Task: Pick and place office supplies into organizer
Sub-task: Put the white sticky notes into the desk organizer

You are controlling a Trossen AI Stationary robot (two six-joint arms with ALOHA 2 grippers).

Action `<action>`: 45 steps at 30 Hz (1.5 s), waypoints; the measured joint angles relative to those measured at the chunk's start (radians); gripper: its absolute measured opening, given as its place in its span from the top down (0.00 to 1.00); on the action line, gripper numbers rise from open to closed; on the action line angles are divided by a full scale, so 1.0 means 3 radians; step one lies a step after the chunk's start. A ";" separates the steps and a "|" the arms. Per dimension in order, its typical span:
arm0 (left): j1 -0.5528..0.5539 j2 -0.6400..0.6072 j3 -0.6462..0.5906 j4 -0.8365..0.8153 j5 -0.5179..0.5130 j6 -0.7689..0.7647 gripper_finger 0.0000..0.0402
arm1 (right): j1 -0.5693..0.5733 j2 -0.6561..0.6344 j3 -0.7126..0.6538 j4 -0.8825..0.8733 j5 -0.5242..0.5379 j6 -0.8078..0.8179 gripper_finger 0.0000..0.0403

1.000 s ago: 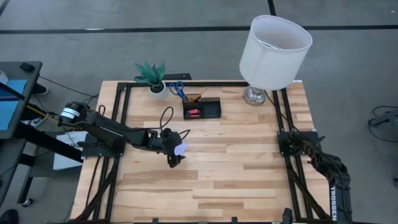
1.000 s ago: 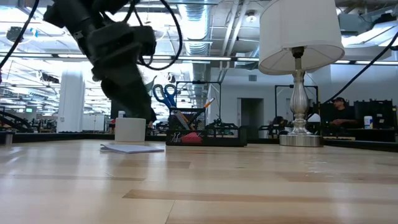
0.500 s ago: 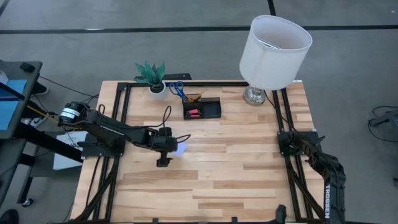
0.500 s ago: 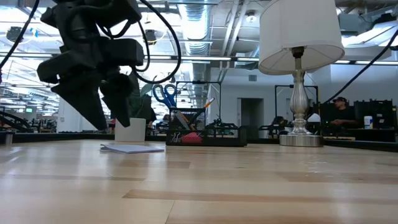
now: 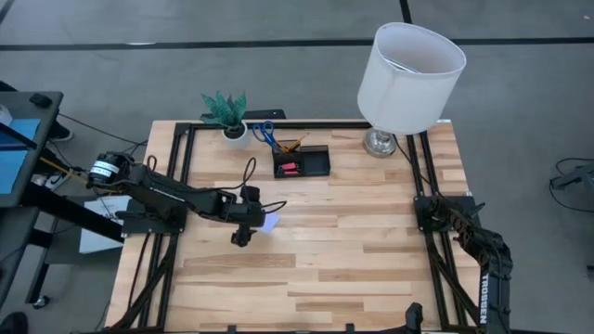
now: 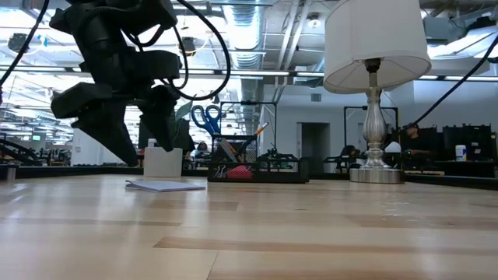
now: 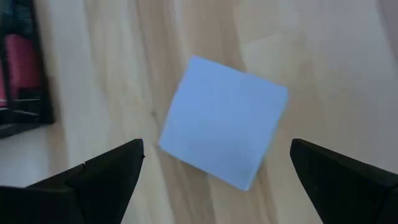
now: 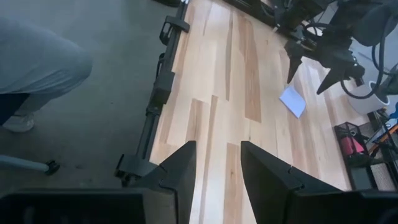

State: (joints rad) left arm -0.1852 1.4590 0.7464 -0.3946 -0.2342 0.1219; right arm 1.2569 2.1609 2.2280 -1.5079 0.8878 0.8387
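A: How much of the sorting could be judged as done?

B: Most of it. The scissors (image 5: pixel 263 131) and pens (image 5: pixel 291 145) were seen standing in the cup section of the organizer (image 5: pixel 302 162), and pink-red pieces (image 5: pixel 289 168) were seen lying in its low tray. Only the note pad (image 7: pixel 222 121) was found left on the table (image 5: pixel 353 241), flat, well apart from the organizer.

A: And the left gripper (image 7: pixel 217 177)?

B: It was held above the pad with its fingers (image 7: pixel 109 171) spread wide to either side; nothing was pinched, and the pad was not touched. In the low view a gap between gripper (image 6: pixel 128 124) and pad (image 6: pixel 165 185) could be made out.

A: The right gripper (image 8: pixel 217 171)?

B: It was parked at the table's right edge, fingers apart and empty.

A: So what was left?

B: By judgement, the pad alone was left to be picked up and carried to the organizer.
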 joint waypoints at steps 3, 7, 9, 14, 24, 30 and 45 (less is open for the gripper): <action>0.0000 0.0000 0.0000 0.0004 -0.0143 0.0006 0.01 | -0.0012 0.0000 0.0000 -0.0006 -0.0002 0.0000 0.71; 0.0000 0.0000 0.0000 0.0048 -0.0253 -0.0057 0.01 | -0.0030 0.0000 0.0000 -0.0008 -0.0014 -0.0001 0.71; 0.0000 0.0000 0.0000 0.0064 -0.0252 -0.0120 0.01 | -0.0031 0.0000 0.0000 -0.0012 -0.0014 -0.0003 0.71; 0.0000 0.0000 0.0000 0.0191 -0.0139 -0.0342 0.01 | -0.0028 0.0000 0.0001 -0.0064 -0.0013 -0.0029 0.71; 0.0302 0.0001 0.0651 -0.0473 0.0295 0.0377 0.01 | -0.0111 -0.0024 0.0005 -0.0211 0.0199 -0.0236 0.71; 0.0480 0.0001 0.0829 -0.0861 0.0323 0.0643 0.01 | -0.0140 -0.0024 0.0005 -0.0211 0.0191 -0.0290 0.71; 0.0465 0.0724 0.0832 -0.0955 0.0516 0.0939 0.01 | -0.0305 -0.0023 0.0003 -0.0110 0.0186 -0.0057 0.71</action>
State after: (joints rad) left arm -0.0458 1.6761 0.9960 -0.6811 -0.0794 0.4035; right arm 1.1653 2.1540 2.2288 -1.5410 0.9436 0.8215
